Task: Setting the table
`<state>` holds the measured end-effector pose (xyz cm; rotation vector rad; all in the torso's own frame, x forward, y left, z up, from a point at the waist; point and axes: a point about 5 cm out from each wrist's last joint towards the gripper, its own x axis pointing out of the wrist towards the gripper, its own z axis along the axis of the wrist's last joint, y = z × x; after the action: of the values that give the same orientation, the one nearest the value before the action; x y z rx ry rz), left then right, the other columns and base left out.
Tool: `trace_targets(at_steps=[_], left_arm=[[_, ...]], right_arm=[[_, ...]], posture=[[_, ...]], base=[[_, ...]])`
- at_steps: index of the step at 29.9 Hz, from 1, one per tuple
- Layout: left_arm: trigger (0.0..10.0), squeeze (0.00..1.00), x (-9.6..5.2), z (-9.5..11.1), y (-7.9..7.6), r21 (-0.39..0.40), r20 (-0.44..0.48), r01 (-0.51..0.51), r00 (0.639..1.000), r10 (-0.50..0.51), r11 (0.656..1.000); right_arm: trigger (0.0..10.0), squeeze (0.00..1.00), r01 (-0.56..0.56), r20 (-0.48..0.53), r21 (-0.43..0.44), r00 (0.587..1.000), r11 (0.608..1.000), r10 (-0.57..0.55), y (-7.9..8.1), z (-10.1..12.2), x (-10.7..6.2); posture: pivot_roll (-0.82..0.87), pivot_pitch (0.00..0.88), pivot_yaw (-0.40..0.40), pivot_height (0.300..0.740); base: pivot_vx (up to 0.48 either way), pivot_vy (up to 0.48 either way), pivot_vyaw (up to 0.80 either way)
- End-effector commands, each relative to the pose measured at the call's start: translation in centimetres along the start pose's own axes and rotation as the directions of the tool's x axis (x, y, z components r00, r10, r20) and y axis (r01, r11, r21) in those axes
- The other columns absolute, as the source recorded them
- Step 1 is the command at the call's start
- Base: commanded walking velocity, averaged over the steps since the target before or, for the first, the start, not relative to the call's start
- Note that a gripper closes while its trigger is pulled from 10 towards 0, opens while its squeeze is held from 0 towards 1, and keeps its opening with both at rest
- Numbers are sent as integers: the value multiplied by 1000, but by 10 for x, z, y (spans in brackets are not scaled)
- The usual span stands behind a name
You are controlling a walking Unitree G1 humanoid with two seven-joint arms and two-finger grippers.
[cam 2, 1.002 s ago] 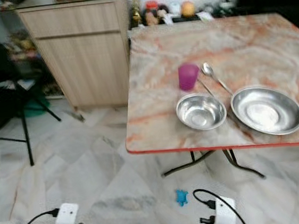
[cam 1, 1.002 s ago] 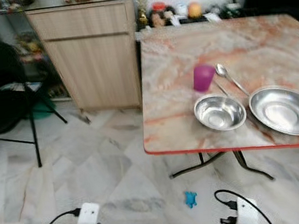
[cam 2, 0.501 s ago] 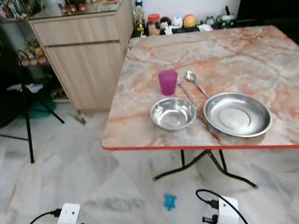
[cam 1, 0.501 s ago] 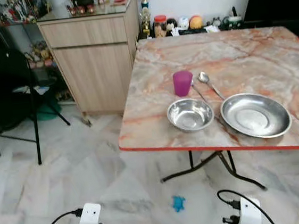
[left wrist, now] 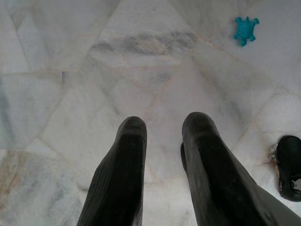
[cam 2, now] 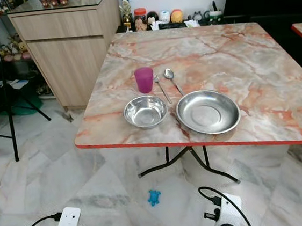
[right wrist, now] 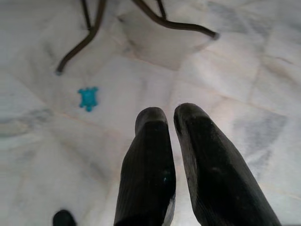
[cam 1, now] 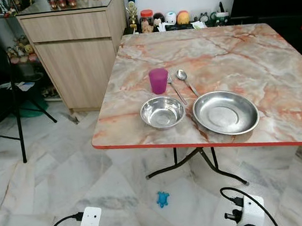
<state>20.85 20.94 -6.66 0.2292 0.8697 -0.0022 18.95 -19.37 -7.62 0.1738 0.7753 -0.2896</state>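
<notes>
Table (cam 1: 253, 53): square top in pink-and-cream marble pattern with a red rim, on thin dark metal legs; its right corner is cut off by the frame edge.
Cup (cam 1: 158, 81): purple, opaque, upright, standing just behind the bowl.
Bowl (cam 1: 163, 112): small, round, shiny steel, near the table's front edge, just left of the plate.
Plate (cam 1: 225, 112): wider, shallow, round steel dish; it does not touch the bowl.
Fork (cam 1: 177, 90): thin steel, lying between cup and spoon; its tines are too small to make out.
Spoon (cam 1: 185, 80): steel, bowl end away from the robot, handle running toward the plate's rim.
Floor (cam 1: 55, 177): pale veined marble tiles, glossy.
Toy (cam 1: 162, 199): small turquoise turtle shape on the floor, near the table legs.
Cabinet (cam 1: 77, 56): light wood, glass top, left of the table; the small items on it are cropped.
Left gripper (left wrist: 162, 129): hangs low over the floor, 2 matte black fingers a narrow gap apart, holding nothing.
Right gripper (right wrist: 170, 117): also over the floor, fingers nearly together, empty; the wrist view adds the table's feet.
</notes>
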Motion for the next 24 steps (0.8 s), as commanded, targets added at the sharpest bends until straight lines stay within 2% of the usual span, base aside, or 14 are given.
trace_targets(at_steps=[1, 9, 10, 11, 12, 14, 15, 16, 18, 24], left_arm=[[10000, 0, -1, -7, 2, -3, -21, -9, 1000, 9, 1000], [10000, 0, -1, -5, 0, 1, -12, -5, 1000, 5, 1000], [10000, 0, -1, -5, 0, 1, -10, -5, 1000, 5, 1000], [10000, 0, -1, -4, 0, 0, -6, -5, 1000, 5, 1000], [10000, 0, -1, -4, 0, 0, -6, -5, 1000, 5, 1000], [10000, 0, -1, -3, 0, -6, 2, -5, 1000, 5, 1000], [10000, 0, -1, -3, 0, -6, 2, -5, 1000, 5, 1000], [10000, 0, -1, -2, 0, -9, 5, -6, 1000, 6, 1000], [10000, 0, -1, -2, 0, -10, 7, -6, 1000, 6, 1000], [10000, 0, -1, -1, 1, -29, 24, -10, 1000, 11, 1000]], right_arm=[[10000, 0, 17, 38, 14, 999, 1000, -17, -4, 4, 0], [10000, 0, 58, 130, -57, 990, 997, -50, -8, 12, -1], [10000, 0, 65, 364, -63, 931, 996, -38, -22, 39, -10], [10000, 0, 65, 494, -49, 869, 997, -32, -29, 55, -19], [10000, 0, 65, 494, -49, 869, 997, -32, -29, 55, -19], [10000, 0, 82, 632, -50, 774, 995, -32, -24, 87, -33], [10000, 0, 82, 632, -50, 774, 995, -32, -24, 87, -33], [10000, 0, 82, 674, -34, 737, 996, -38, -20, 101, -40], [10000, 0, 80, 719, -46, 695, 996, -23, -14, 118, -45], [10000, 0, 61, 772, -41, 636, 997, -7, -8, 139, -56]], posture=[[33, 0, -16, 740], [19, 0, -21, 740], [15, 0, -19, 740], [15, 0, -20, 740], [15, 0, -20, 740], [18, 0, -20, 740], [18, 0, -20, 740], [17, 0, -20, 740], [22, 0, -22, 740], [22, 0, -19, 740]], base=[[0, 0, 0], [0, 0, 0], [0, 0, 0], [0, 0, 0], [0, 0, 0], [0, 0, 0], [0, 0, 0], [0, 0, 0], [0, 0, 0], [0, 0, 0]])
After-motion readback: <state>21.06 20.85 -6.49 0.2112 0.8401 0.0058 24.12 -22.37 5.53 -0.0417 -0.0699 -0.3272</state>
